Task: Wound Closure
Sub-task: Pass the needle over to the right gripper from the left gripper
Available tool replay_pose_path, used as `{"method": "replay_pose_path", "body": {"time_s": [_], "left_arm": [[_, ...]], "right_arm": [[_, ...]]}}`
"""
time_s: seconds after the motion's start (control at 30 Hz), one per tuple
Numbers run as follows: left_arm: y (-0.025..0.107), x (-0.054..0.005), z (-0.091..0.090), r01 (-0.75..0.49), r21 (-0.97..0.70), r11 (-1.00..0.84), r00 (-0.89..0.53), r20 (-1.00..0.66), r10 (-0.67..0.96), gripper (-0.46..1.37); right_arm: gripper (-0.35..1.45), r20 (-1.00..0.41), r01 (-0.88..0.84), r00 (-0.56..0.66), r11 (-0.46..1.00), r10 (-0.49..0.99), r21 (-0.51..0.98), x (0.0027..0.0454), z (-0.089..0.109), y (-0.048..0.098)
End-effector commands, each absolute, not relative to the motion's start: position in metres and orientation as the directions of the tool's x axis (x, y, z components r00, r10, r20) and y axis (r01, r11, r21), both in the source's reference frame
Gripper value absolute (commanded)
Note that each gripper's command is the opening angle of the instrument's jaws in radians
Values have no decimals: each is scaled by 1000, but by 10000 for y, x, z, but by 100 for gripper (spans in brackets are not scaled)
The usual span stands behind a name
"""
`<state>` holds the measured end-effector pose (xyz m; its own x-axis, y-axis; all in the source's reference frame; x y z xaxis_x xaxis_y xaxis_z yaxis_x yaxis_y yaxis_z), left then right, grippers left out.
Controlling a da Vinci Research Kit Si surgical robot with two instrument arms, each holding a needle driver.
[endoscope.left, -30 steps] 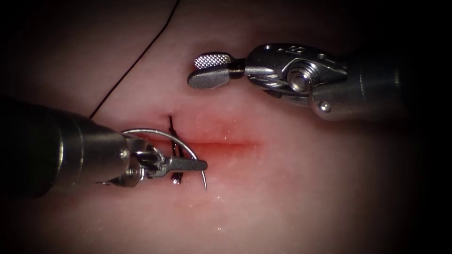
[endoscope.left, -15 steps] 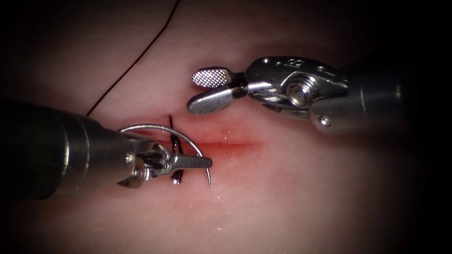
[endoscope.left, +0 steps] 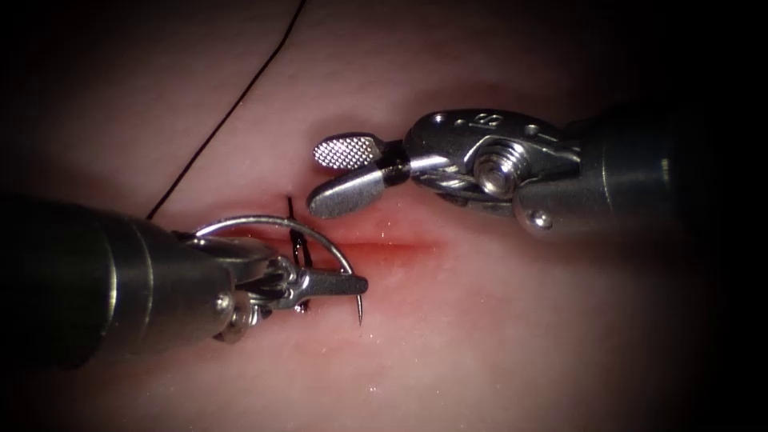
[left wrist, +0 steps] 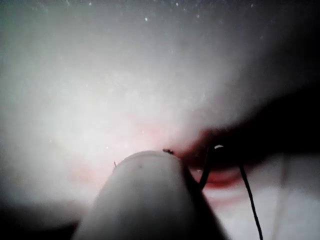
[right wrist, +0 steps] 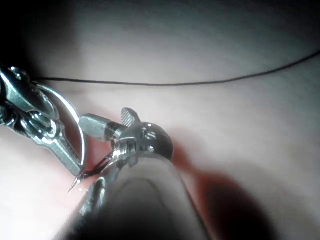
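Curved needle [endoscope.left: 316, 234] – tip free.

Unclear stamped marks on right tool [endoscope.left: 346, 174]

In the endoscope view light falls on the middle of the frame and fades to a black vignette at all edges and corners. Glare glints on the polished steel right-hand tool [endoscope.left: 340, 172] and small sparkles dot the wet pale pink tissue [endoscope.left: 480, 320]. The left wrist view is hazy, washed out and out of focus; the right wrist view is dim, with the nearest metal blurred.
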<state>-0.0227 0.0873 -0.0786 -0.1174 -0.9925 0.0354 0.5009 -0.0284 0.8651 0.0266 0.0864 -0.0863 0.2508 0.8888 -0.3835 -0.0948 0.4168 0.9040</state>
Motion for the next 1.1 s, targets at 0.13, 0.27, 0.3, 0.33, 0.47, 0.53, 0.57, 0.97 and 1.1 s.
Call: {"method": "replay_pose_path", "body": {"time_s": [0.13,0.27,0.3,0.33,0.47,0.53,0.57,0.97,1.1], "left_arm": [[872,-229,-785,514,857,-25,-117,42,-992,-35],[873,-230,-785,515,857,-25,-119,42,-992,-35],[873,-230,-785,515,857,-26,-119,42,-992,-35],[872,-230,-785,515,857,-26,-119,42,-992,-35],[872,-230,-786,516,856,-20,-116,47,-992,-35],[872,-230,-786,516,856,-20,-116,47,-992,-35],[872,-230,-786,516,856,-20,-116,47,-992,-35],[876,-233,-787,517,855,-26,-121,42,-992,-35],[877,-234,-786,518,855,-28,-122,42,-992,-35]], "right_arm": [[64,-378,-73,272,411,885,909,270,-865,860],[65,-382,-54,280,412,881,910,274,-866,858],[65,-382,-52,280,412,880,910,274,-866,858],[65,-383,-51,281,412,880,910,275,-866,858],[62,-383,-51,281,412,880,910,275,-866,858],[60,-383,-51,281,412,880,910,275,-866,858],[58,-382,-52,284,412,879,910,275,-866,858],[46,-387,-42,307,418,870,907,277,-864,853],[41,-388,-38,308,419,869,907,279,-865,852]]}}
